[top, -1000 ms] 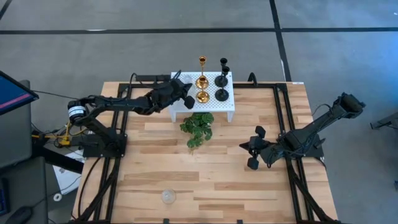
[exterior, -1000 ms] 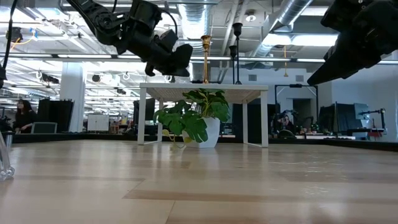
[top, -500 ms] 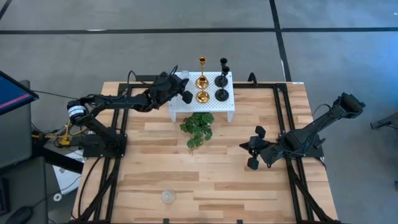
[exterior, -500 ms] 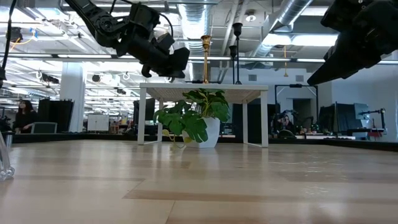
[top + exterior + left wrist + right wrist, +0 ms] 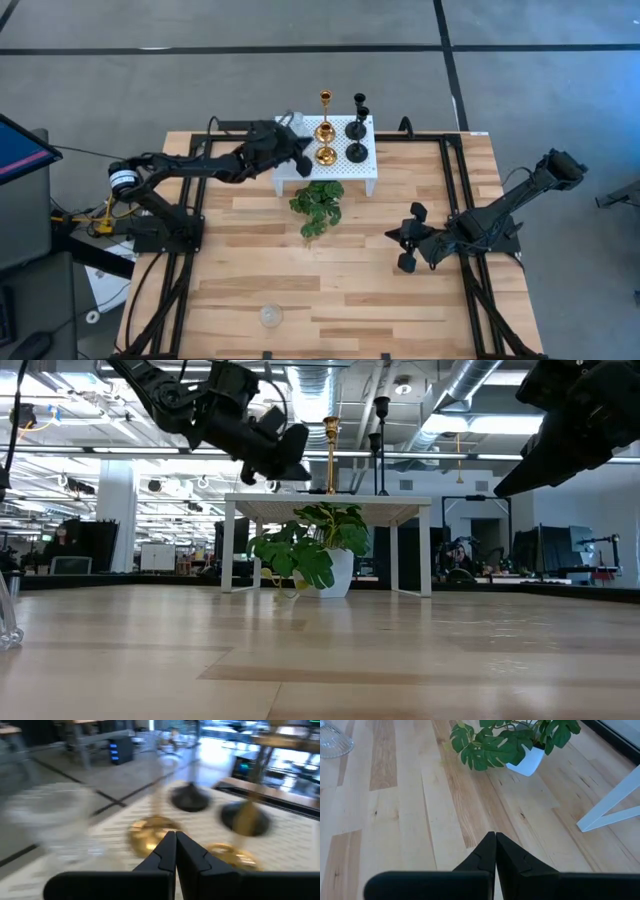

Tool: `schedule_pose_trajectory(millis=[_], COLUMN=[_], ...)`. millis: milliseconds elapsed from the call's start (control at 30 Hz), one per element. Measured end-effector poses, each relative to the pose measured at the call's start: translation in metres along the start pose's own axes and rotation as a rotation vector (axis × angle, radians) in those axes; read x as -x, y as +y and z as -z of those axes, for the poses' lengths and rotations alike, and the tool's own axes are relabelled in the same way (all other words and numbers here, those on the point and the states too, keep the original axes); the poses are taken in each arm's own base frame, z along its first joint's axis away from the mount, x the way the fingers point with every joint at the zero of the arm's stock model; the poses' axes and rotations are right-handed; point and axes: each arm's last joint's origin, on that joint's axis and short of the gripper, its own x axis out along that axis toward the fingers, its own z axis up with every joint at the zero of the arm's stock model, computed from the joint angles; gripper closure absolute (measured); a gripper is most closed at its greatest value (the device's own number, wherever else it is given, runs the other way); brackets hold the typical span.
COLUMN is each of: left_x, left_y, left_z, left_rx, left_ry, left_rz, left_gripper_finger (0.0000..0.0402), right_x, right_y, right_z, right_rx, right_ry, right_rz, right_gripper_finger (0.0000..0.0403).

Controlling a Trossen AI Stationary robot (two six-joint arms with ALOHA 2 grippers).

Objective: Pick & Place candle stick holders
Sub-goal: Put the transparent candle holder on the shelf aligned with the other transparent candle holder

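Two gold candle stick holders (image 5: 325, 130) and two black ones (image 5: 357, 128) stand on their round bases on the white perforated stand (image 5: 350, 172). A clear glass holder (image 5: 291, 120) sits at the stand's far left corner. Another glass holder (image 5: 270, 316) stands on the table near the front edge. My left gripper (image 5: 303, 160) is shut and points level above the stand's left part, just short of the squat gold holder (image 5: 150, 831). My right gripper (image 5: 405, 248) hangs shut over the table's right side, holding nothing.
A green leafy plant (image 5: 318, 205) in a white pot stands on the table just in front of the stand. The stand's white legs (image 5: 612, 807) reach the table near it. Bare wooden tabletop lies in the middle and near part (image 5: 330, 300).
My left arm has swung slightly toward the table's far edge and then come partway back, above the stand's left part. Its gripper has stayed shut. The holders have not moved.
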Motion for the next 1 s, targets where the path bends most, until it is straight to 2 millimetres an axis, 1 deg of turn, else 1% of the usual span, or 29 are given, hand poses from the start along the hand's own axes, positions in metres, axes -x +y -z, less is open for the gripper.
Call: schedule_pose_trajectory(millis=[100, 167, 267, 333, 400, 533, 633, 767, 867, 933, 1000], left_x=[0.008, 0.017, 0.038, 0.056, 0.074, 0.111, 0.137, 0.167, 0.182, 0.190, 0.196], left_y=[-0.015, -0.021, -0.024, -0.026, -0.030, -0.039, -0.045, -0.051, -0.057, -0.064, -0.074], left_z=[-0.001, -0.003, -0.009, -0.017, -0.024, -0.034, -0.036, -0.036, -0.034, -0.029, -0.024], left_rx=[-0.046, -0.089, -0.134, -0.142, -0.145, -0.130, -0.089, -0.007, 0.092, 0.091, 0.047], left_ry=[0.030, 0.067, 0.137, 0.155, 0.172, 0.204, 0.244, 0.320, 0.399, 0.452, 0.484], left_rz=[0.063, 0.057, 0.020, 0.051, 0.139, 0.383, 0.494, 0.591, 0.637, 0.662, 0.699], left_gripper_finger=[0.0399, 0.0399, 0.0399, 0.0399, 0.0399, 0.0399, 0.0399, 0.0399, 0.0399, 0.0399, 0.0399], right_x=[0.000, 0.000, 0.000, 0.000, 0.000, 0.000, 0.000, 0.000, 0.000, 0.000, 0.000], right_y=[0.000, 0.000, 0.000, 0.000, 0.000, 0.000, 0.001, 0.001, 0.002, 0.002, 0.002], right_z=[0.000, 0.000, 0.000, 0.000, 0.000, 0.000, -0.001, -0.002, -0.002, -0.002, -0.002], right_rx=[0.000, 0.000, 0.000, 0.000, 0.000, -0.002, -0.007, -0.015, -0.018, -0.018, -0.017], right_ry=[0.000, 0.000, 0.000, 0.000, 0.000, -0.003, -0.007, -0.016, -0.020, -0.020, -0.020], right_rz=[0.000, 0.000, -0.002, -0.002, -0.002, -0.003, -0.005, -0.011, -0.014, -0.014, -0.013], right_gripper_finger=[0.0403, 0.0403, 0.0403, 0.0403, 0.0403, 0.0403, 0.0403, 0.0403, 0.0403, 0.0403, 0.0403])
